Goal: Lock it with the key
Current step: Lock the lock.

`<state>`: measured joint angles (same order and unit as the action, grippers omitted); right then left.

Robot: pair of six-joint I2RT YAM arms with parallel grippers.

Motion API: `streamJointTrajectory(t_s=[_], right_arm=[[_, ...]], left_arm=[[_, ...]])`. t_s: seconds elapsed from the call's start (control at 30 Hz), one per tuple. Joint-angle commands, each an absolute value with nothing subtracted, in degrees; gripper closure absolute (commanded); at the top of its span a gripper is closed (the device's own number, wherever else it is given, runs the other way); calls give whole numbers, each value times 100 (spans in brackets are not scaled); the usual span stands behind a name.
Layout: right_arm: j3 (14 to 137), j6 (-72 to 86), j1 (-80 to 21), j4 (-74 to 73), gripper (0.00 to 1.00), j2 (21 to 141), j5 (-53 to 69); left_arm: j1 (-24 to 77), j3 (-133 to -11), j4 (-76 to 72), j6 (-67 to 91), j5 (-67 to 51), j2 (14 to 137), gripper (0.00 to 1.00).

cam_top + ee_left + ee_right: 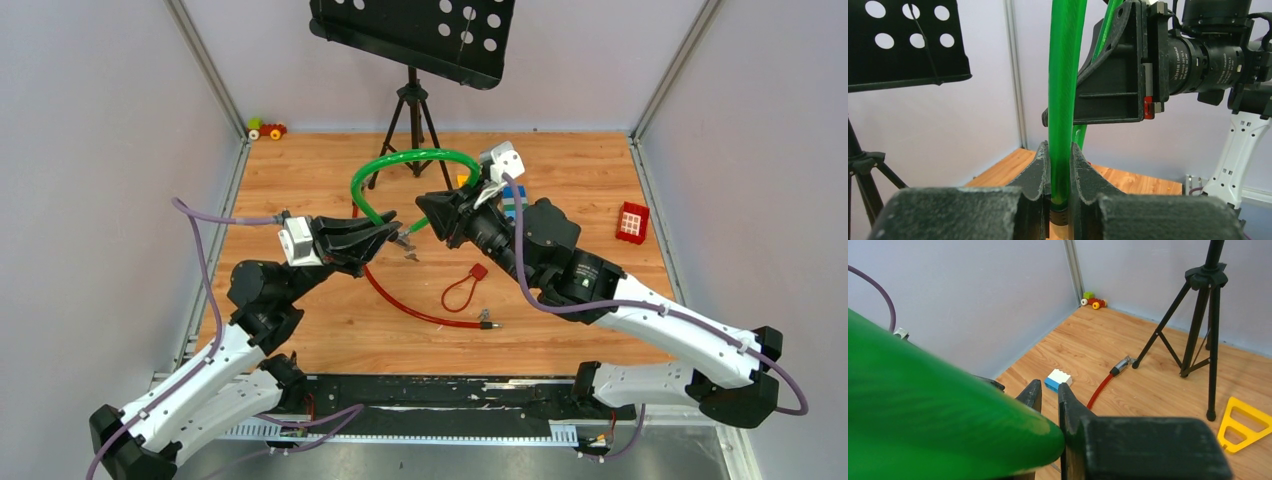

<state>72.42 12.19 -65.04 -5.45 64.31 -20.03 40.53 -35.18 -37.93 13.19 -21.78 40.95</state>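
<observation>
Firmly, left end effector [1059,152] pinches the green cable [1064,75], nearly closed.

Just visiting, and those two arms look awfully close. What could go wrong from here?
The left hand pinches the green cable right by its end, so it might slip out. The right hand sits very near, so they could bump. The cable also covers much of the right wrist view.

Pale lilac walls [90,150] enclose a wood-grain floor [300,180], with a black music stand [400,35] at the back
</observation>
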Motion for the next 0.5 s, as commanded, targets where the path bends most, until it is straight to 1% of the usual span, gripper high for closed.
streamJointTrajectory(t_s=[0.0,0.1,0.13,0.27,0.3,0.37,0.47], right_arm=[[7749,671,-6655,-276,100,6547,-1538],[7624,567,-6661,-147,100,6488,-1463],[7522,550,-6662,-74,97,6434,-1450],[7016,538,-6659,279,82,6173,-1527],[6907,537,-6659,309,76,6099,-1567],[6686,514,-6656,488,66,5932,-1670],[6422,484,-6660,742,53,5656,-1801]], left_arm=[[4148,-3366,-3144,1313,-2704,4346,100],[4147,-3254,-3351,1247,-2550,4260,100],[4148,-3150,-3546,1248,-2398,4206,100],[4148,-2654,-4826,1469,-1716,3976,100],[4147,-2608,-5060,1531,-1631,3958,100],[4148,-2559,-5397,1641,-1489,3959,100],[4147,-2583,-5613,1727,-1507,3997,100]])
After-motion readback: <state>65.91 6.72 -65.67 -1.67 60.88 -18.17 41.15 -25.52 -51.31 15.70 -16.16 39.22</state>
